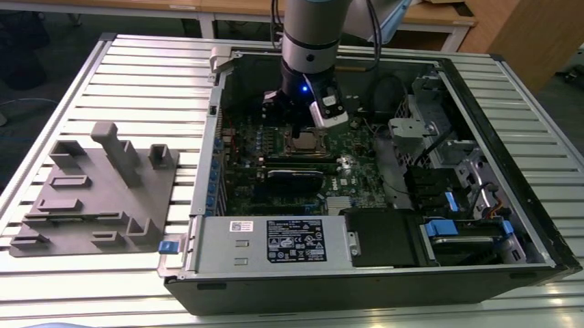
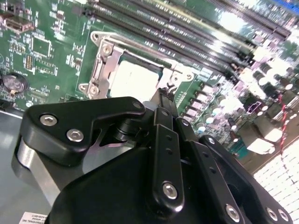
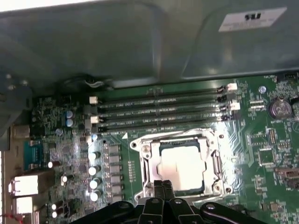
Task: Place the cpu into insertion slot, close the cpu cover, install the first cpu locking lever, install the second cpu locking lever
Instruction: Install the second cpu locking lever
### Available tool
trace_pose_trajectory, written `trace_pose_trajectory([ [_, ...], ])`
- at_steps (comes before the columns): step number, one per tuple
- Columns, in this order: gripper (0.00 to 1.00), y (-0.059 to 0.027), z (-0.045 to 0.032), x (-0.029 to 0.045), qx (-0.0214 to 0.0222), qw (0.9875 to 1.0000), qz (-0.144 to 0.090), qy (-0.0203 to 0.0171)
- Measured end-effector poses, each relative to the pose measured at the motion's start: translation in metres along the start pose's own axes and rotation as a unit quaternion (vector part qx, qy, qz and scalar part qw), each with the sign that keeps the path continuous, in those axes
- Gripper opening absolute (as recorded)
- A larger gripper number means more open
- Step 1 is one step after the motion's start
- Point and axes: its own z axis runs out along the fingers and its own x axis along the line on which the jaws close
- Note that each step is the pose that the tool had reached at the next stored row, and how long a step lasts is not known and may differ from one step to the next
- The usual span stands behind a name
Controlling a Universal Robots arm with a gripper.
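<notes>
Both wrist views look down past the tool (image 3: 162,193) onto the insertion slot (image 3: 181,164), where the cpu (image 3: 182,165) already lies flat with its pale silver-grey top facing up. The cpu cover (image 3: 212,140), a thin bright metal frame with a cut-out middle, lies down around the chip, so the chip shows through its opening. The tool's dark fingers (image 3: 161,191) are drawn together into a narrow tip with nothing between them. That tip sits at one edge of the cover frame, just beside the chip rather than over its middle; contact with the frame cannot be told. In the second wrist view the same closed tip (image 2: 164,105) points at the frame's edge beside the cpu (image 2: 135,79). Green circuit board (image 3: 261,154) surrounds the socket, with long memory connectors (image 3: 159,109) running along one side. From the exterior view the arm (image 1: 310,41) stands upright inside the open computer case (image 1: 511,205) on the desk (image 1: 137,75), the tool directly above the socket.
</notes>
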Motion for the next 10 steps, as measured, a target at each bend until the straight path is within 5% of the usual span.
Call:
trace_pose_trajectory([
  [4,0.11,0.0045,0.0008,-0.0033,0.0006,1.0,0.0,-0.0001],
  [10,0.11,0.0075,0.0011,-0.0179,0.0024,1.0,0.002,-0.0004],
])
